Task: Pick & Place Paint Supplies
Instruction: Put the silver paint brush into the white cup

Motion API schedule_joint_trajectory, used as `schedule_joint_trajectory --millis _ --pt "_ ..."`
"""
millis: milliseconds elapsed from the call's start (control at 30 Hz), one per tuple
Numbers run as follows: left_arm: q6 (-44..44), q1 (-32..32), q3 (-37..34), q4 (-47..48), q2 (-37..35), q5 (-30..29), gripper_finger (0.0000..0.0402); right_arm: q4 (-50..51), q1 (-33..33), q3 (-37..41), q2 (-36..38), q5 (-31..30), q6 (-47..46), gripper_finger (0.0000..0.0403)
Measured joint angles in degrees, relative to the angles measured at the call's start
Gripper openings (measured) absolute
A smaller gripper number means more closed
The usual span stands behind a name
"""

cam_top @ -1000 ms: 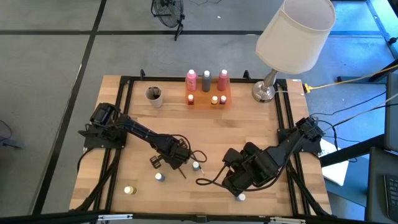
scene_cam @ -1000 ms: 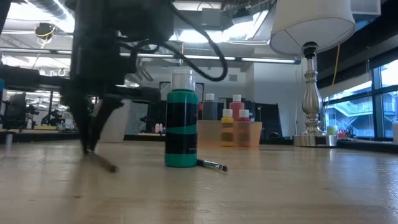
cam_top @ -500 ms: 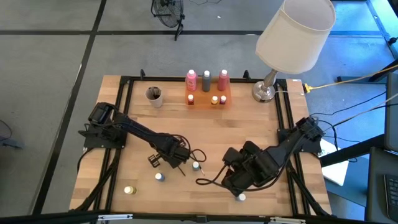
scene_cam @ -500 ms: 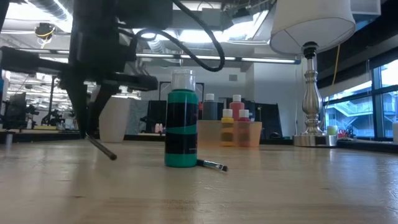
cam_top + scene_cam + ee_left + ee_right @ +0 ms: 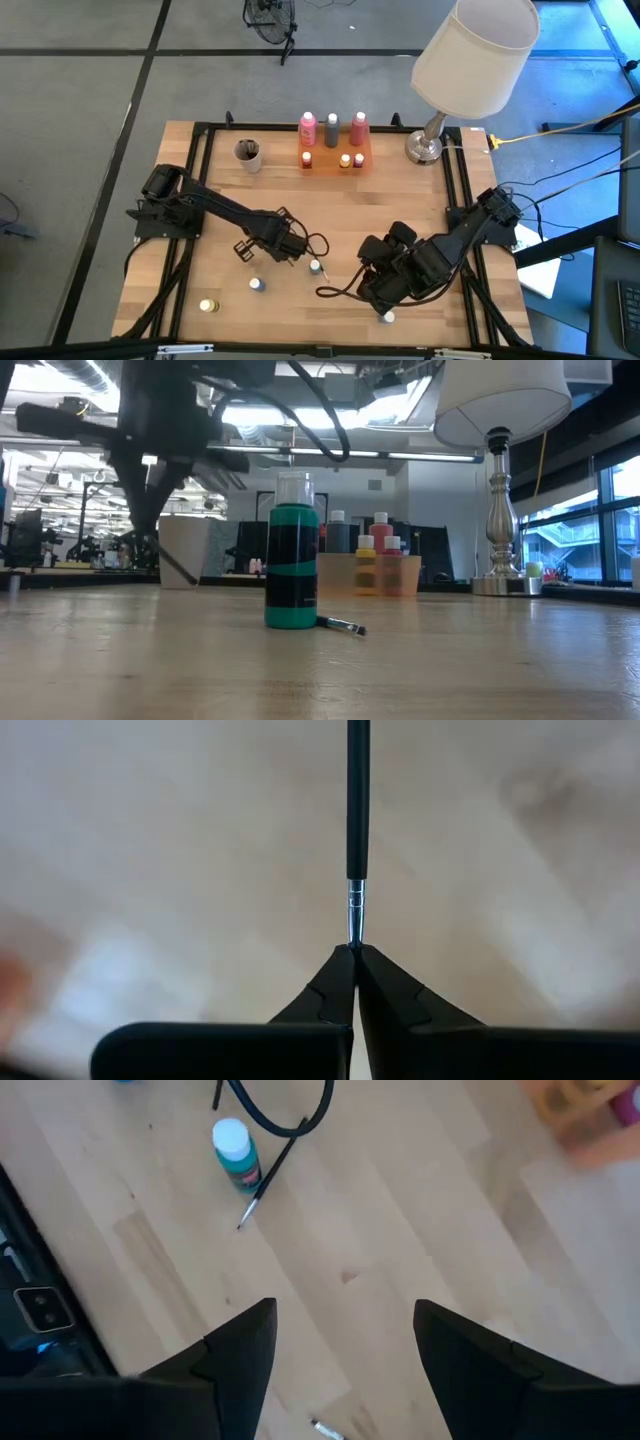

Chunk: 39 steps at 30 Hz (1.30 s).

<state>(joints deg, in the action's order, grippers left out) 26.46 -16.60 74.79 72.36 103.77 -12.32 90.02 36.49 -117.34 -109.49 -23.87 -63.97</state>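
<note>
My left gripper (image 5: 287, 250) hovers over the table's middle left, shut on a thin dark brush (image 5: 357, 810), which hangs above the wood in the low view (image 5: 176, 566). A teal white-capped bottle (image 5: 291, 555) stands upright just right of it (image 5: 315, 267). A second brush (image 5: 343, 625) lies flat at the bottle's foot (image 5: 268, 1175). My right gripper (image 5: 345, 1350) is open, held high over the near right part of the table (image 5: 378, 283), with nothing between its fingers. My left gripper pinches the brush at its metal ferrule end (image 5: 354, 925) between the very tips of its two fingers. The fingers point steeply down from above. The dark handle runs on beyond the fingertips in line with them, slanting downward, its free end (image 5: 192, 580) clear of the table.
A flat orange tray (image 5: 335, 160) with three tall bottles and small pots sits at the far edge, a beige cup (image 5: 248, 152) to its left, a lamp (image 5: 427, 145) to its right. Small pots (image 5: 257, 284) (image 5: 208, 306) (image 5: 388, 316) stand near the front. Loose cables trail between the arms.
My left gripper has risen and tipped more steeply down, still shut on the brush. The brush's free end, which rested on the table a second ago, is now lifted clear. The right arm has kept its place.
</note>
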Motion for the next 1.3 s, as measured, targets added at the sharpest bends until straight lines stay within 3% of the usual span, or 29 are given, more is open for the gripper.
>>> schedule_joint_trajectory --millis 200,600,800,1300 --pt "-5.60 -0.29 2.91 6.68 -2.33 -3.58 0.0002 -0.02 -0.13 0.00 0.00 -2.04 1.98 0.0240" --pt "-19.39 -1.42 2.84 17.78 -16.43 -10.48 0.0002 -0.02 -0.15 -0.02 0.02 -5.64 6.20 0.0240" --pt "-20.75 -2.12 2.64 17.46 -20.51 -11.59 0.0002 0.00 -0.15 0.00 0.03 -6.65 8.30 0.0240" --pt "-17.19 0.44 2.59 17.63 -21.69 -16.61 0.0002 0.15 -0.37 2.05 0.44 -6.37 15.22 0.0240"
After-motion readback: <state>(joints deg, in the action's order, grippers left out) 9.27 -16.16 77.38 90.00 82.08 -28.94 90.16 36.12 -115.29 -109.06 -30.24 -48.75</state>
